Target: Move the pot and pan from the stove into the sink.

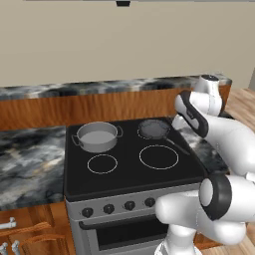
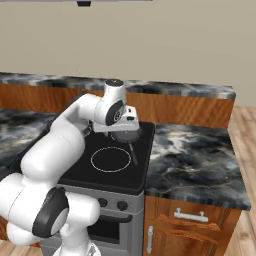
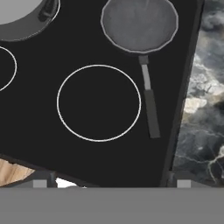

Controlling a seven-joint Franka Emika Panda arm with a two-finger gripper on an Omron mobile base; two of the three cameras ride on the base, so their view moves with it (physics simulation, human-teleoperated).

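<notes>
At the stove's (image 1: pixel 130 169) back right burner sits the pan (image 3: pixel 139 24), handle (image 3: pixel 150 107) trailing toward the front edge; the pot (image 1: pixel 97 136) sits back left. Tool (image 3: pixel 112 183) hovers above, released, empty. Rigid, slick metal, so pinch that thin handle near the bowl.

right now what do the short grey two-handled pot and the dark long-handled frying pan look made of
Short grey two-handled pot: likely brushed steel or aluminium, with a matte pale grey wall and a lighter interior.
Dark long-handled frying pan: probably coated or cast metal, with a dull charcoal, faintly speckled surface and no shine. Its handle looks part grey, part black.
</notes>
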